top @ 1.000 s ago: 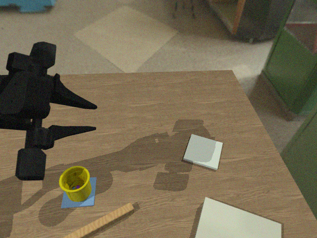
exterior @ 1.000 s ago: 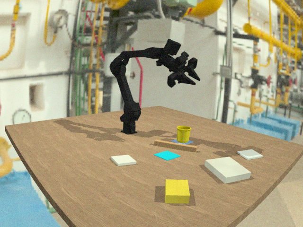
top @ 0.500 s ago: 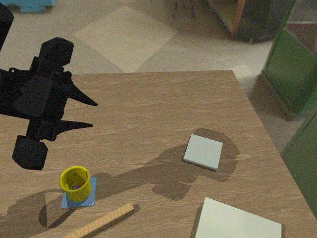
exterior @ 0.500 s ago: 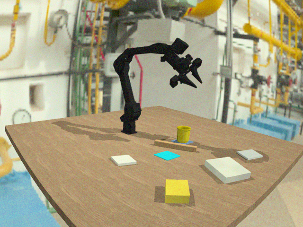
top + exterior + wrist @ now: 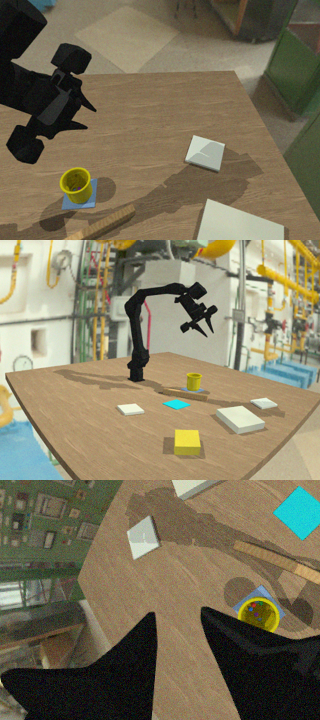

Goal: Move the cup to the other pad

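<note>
Zero steps look finished: the yellow cup [image 5: 80,196] [image 5: 193,382] [image 5: 270,628], marbles inside, stands on the blue pad [image 5: 93,196] [image 5: 201,390] [image 5: 261,591]; the parted jaws [image 5: 92,119] [image 5: 210,335] hold nothing; grasp, transfer and release remain.

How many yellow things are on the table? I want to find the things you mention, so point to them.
2: the yellow cup [image 5: 80,197] [image 5: 193,383] [image 5: 240,624] stands on the blue pad [image 5: 90,204] [image 5: 200,390] [image 5: 262,592], and the yellow block [image 5: 187,438] sits near the exterior view's bottom edge.
</note>
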You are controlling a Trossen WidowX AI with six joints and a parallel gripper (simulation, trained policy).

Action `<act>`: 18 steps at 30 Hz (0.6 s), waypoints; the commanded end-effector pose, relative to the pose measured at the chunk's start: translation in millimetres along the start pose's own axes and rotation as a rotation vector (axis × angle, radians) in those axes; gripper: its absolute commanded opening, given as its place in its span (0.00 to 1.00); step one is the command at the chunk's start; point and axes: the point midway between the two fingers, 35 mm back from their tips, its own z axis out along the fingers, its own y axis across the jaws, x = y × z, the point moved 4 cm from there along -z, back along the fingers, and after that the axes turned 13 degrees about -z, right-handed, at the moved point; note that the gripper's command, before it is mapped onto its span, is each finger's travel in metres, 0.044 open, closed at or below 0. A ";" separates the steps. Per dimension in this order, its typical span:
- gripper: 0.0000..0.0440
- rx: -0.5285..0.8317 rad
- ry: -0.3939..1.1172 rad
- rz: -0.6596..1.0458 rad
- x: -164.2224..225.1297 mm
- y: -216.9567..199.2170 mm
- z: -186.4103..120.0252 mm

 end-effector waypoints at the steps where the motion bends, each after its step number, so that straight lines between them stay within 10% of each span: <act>1: 0.33 0.028 0.031 0.038 2.9 0.9 3.2; 18: 0.34 0.263 0.179 0.157 24.5 -18.4 30.6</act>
